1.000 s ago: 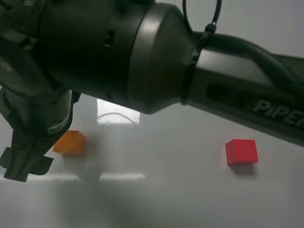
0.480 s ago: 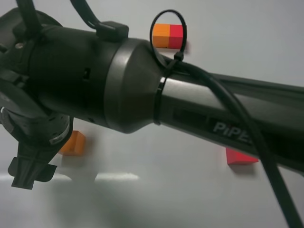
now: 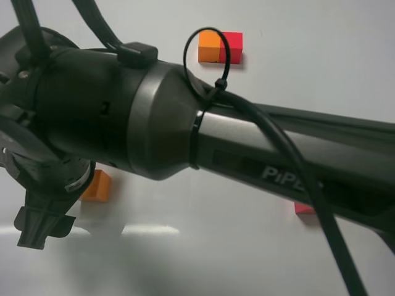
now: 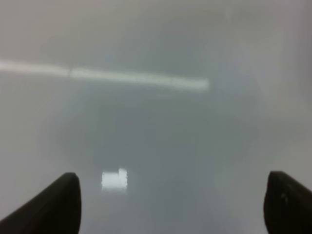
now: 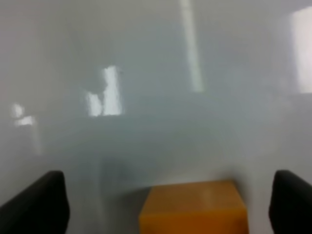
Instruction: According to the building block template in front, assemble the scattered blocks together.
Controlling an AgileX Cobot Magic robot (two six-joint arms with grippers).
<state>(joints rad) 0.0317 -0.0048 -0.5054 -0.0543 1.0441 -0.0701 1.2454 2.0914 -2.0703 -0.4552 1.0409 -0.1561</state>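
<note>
The orange cube (image 3: pixel 97 186) sits on the white table at the left, partly under my right arm, which reaches across from the right. In the right wrist view the orange cube (image 5: pixel 193 207) lies between the open fingers of my right gripper (image 5: pixel 165 204). In the exterior view the dark fingers (image 3: pixel 40 223) of that gripper show, beside the cube. The red cube (image 3: pixel 303 208) at the right is mostly hidden behind the arm. The orange-and-red template bar (image 3: pixel 220 47) lies at the back. My left gripper (image 4: pixel 170 204) is open over bare table.
My right arm (image 3: pixel 259 160) and its cables fill most of the exterior view and hide much of the white table (image 3: pixel 203 246). Bright light reflections show on the table surface.
My right arm has dropped lower in the exterior view. The template bar has come into sight above it, and the red cube has become mostly covered.
</note>
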